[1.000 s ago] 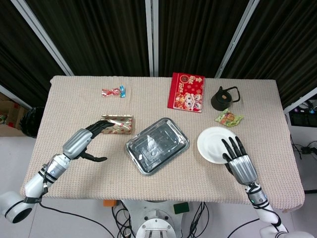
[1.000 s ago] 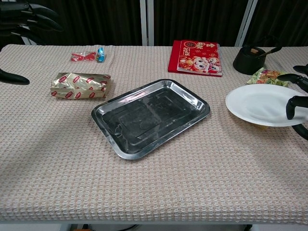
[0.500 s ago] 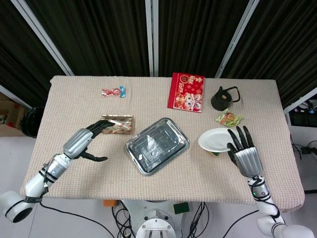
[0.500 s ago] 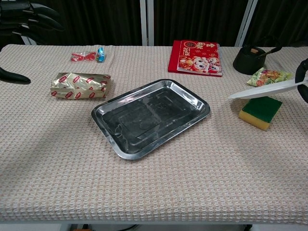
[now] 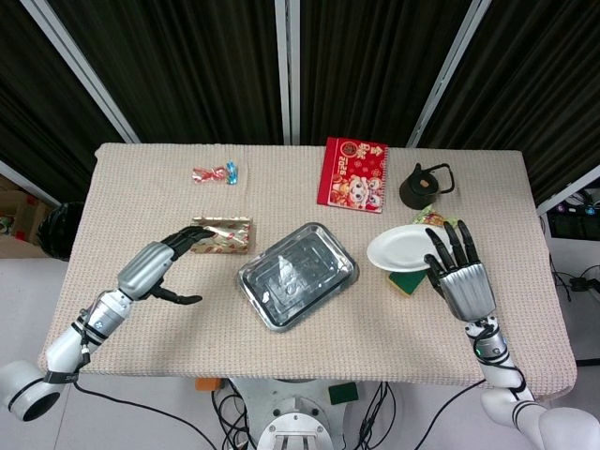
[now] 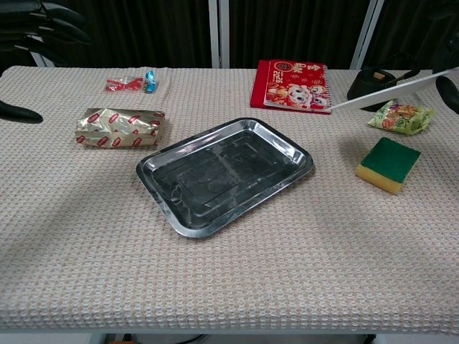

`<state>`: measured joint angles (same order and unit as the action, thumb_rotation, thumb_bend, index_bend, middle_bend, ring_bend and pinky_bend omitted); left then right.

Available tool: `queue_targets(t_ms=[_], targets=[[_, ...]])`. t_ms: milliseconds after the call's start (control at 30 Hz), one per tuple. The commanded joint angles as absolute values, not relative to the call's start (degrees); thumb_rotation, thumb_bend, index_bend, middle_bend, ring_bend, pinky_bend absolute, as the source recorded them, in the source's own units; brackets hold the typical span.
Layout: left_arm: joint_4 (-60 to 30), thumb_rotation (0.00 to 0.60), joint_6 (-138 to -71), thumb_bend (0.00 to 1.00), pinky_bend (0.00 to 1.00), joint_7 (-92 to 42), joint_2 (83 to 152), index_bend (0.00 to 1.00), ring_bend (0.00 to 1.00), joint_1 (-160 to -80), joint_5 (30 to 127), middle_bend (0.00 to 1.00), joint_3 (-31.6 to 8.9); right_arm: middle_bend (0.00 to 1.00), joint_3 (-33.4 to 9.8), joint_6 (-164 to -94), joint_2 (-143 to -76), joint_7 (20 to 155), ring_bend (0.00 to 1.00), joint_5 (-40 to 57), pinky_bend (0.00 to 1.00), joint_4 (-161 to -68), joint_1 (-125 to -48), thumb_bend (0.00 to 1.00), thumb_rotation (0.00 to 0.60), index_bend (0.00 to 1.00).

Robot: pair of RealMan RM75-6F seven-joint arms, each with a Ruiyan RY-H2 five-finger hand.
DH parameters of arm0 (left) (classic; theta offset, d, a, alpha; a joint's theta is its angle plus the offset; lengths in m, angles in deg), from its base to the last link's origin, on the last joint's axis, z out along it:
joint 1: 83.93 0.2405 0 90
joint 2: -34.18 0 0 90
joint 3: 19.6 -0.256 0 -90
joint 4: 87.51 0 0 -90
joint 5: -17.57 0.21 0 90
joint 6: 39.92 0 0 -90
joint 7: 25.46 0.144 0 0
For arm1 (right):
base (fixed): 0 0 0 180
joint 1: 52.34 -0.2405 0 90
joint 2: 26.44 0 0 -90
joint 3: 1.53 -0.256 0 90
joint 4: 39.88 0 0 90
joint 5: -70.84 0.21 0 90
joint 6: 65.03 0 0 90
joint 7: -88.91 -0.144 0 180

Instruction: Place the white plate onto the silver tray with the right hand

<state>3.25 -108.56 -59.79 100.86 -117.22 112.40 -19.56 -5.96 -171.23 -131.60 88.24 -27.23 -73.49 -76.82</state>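
Observation:
My right hand (image 5: 459, 277) holds the white plate (image 5: 401, 247) up off the table at the right; the plate's edge (image 6: 391, 84) shows tilted in the chest view, and only a dark bit of the hand (image 6: 450, 92) shows at the frame's right border. The silver tray (image 5: 297, 275) lies empty at the table's middle, to the left of the plate; in the chest view the silver tray (image 6: 224, 174) is lower than the plate. My left hand (image 5: 155, 267) hovers open over the left side, holding nothing.
A green and yellow sponge (image 6: 389, 164) lies uncovered below the lifted plate. A green snack bag (image 6: 400, 116), a black teapot (image 5: 427, 185) and a red notebook (image 5: 352, 174) are at the back right. A gold packet (image 5: 223, 233) and wrapped candies (image 5: 216, 173) lie at left.
The right hand has lifted the plate off the table and carried it up and slightly left. The sponge under it has come into view. The left hand stayed put.

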Motion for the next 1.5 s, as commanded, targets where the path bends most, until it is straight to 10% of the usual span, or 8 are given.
queue_targets(t_ms=[33, 733, 1500], targets=[[3.3, 0.600, -109.1, 0.06, 0.19, -60.1, 100.5, 0.11, 0.07, -117.0, 112.4, 0.13, -19.5, 0.19, -5.9, -171.1, -131.1, 90.9, 0.00, -29.0, 0.00, -76.3, -79.4, 0.52, 0.600, 0.90], [2.1, 0.600, -114.5, 0.06, 0.19, -64.4, 95.6, 0.12, 0.07, -113.8, 111.7, 0.14, -18.6, 0.20, -8.1, -156.5, -143.1, 101.0, 0.00, -33.1, 0.00, -78.1, -97.3, 0.54, 0.600, 0.92], [-0.1, 0.600, -113.6, 0.06, 0.19, -66.2, 96.4, 0.12, 0.07, -113.9, 112.0, 0.14, -18.3, 0.19, -3.6, -154.8, -148.9, 95.7, 0.00, -31.1, 0.00, -65.2, -95.9, 0.54, 0.600, 0.92]])
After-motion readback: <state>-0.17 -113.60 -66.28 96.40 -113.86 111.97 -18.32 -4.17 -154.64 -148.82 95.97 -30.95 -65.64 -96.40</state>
